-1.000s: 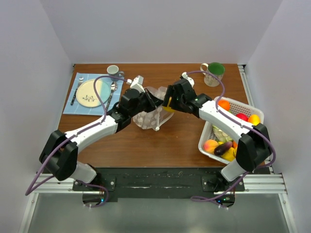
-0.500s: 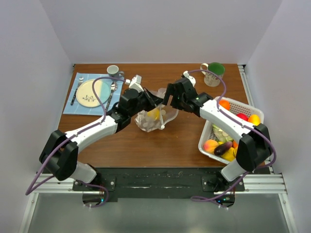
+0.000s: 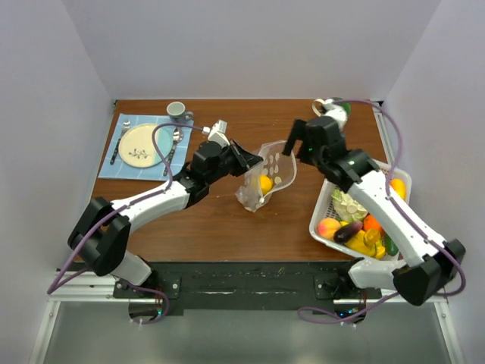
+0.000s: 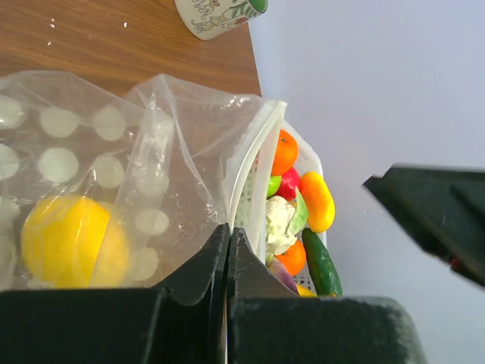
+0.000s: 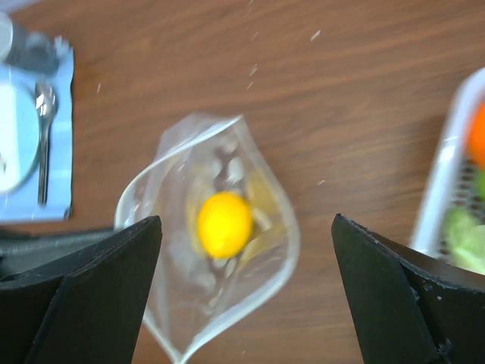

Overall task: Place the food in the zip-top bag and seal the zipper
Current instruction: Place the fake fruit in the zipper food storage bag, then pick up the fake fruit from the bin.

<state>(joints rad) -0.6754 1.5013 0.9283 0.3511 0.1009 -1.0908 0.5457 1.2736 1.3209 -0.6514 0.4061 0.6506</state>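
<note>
Left pincer: clenched on the bag's rim, jaws pinched flat on the film right beside the zipper, lifting one side so the mouth gapes upward. Right pincer: released, jaws wide, nothing in them, hanging over the open mouth.

Bag sits about mid-worktop, leaning. One yellow fruit lies at the bottom. The rest of the food is piled in the basket at the right edge, toward the near-right corner.

Step, as I read it: loading, early. One piece in, many left, zipper not pressed.

Next move calls for:
- right pincer over to the basket, take a top piece, come back above the mouth
- left pincer holding the rim up, else the mouth folds shut
- sealing only after the last piece

Materials:
- bag: thin clear film, white dots, floppy, crinkles, no shape of its own
- zipper: narrow stiffer strip along the mouth
- yellow fruit: round, smooth, likely to roll
- basket: rigid white slotted plastic
- basket pieces: mixed shapes, round orange and red ones, a long dark glossy one, a knobbly pale one. The long ones probably need an end-on drop.
</note>
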